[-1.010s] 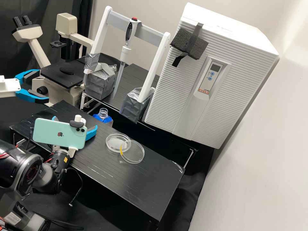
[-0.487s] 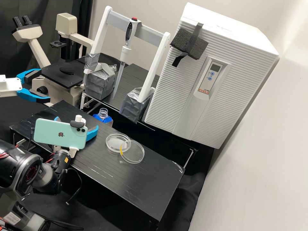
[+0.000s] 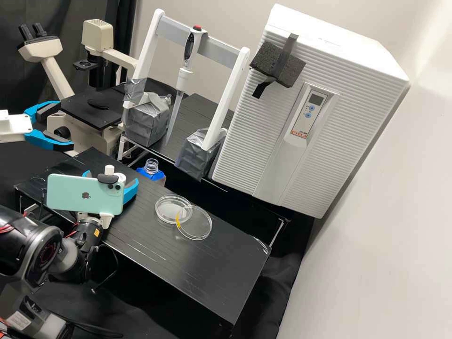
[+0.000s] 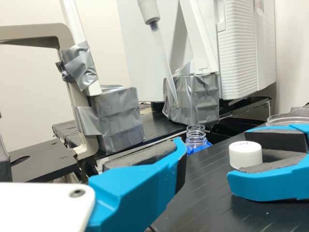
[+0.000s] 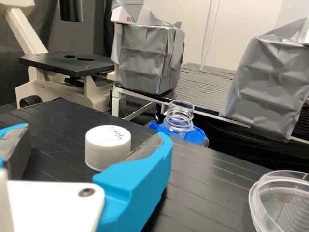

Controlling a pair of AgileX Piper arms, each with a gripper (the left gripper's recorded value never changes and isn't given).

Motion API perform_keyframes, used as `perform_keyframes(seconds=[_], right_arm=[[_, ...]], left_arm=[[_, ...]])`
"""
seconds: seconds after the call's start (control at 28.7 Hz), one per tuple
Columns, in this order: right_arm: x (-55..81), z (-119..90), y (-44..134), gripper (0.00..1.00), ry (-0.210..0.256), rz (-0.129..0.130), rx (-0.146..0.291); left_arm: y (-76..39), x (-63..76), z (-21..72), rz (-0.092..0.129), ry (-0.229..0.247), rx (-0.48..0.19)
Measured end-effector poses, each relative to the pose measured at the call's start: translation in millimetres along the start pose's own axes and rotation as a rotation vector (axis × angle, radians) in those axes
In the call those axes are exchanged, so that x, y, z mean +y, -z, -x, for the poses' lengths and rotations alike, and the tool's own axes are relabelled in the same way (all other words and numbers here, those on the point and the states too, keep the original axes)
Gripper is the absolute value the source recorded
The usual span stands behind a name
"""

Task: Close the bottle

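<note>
While the left gripper (image 3: 62, 126) hangs open, right gripper (image 5: 90, 141) sits open around the white cap (image 5: 108, 147); bottle (image 5: 179, 120) stands upright, uncapped neck pointing straight up.

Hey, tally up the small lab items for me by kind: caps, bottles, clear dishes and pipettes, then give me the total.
White round screw cap: 1
Clear open-necked plastic bottle: 1
Clear round shallow dishes: 2
White hanging pipette: 1
Total: 5
</note>
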Motion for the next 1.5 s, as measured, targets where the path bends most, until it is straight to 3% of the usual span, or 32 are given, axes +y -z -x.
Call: perform_keyframes(seconds=[1.5], right_arm=[[1.7, 0.3, -2.5, 0.0, -0.011, -0.002, -0.016]], left_arm=[[0.1, -1.0, 0.2, 0.004, 0.004, 0.001]])
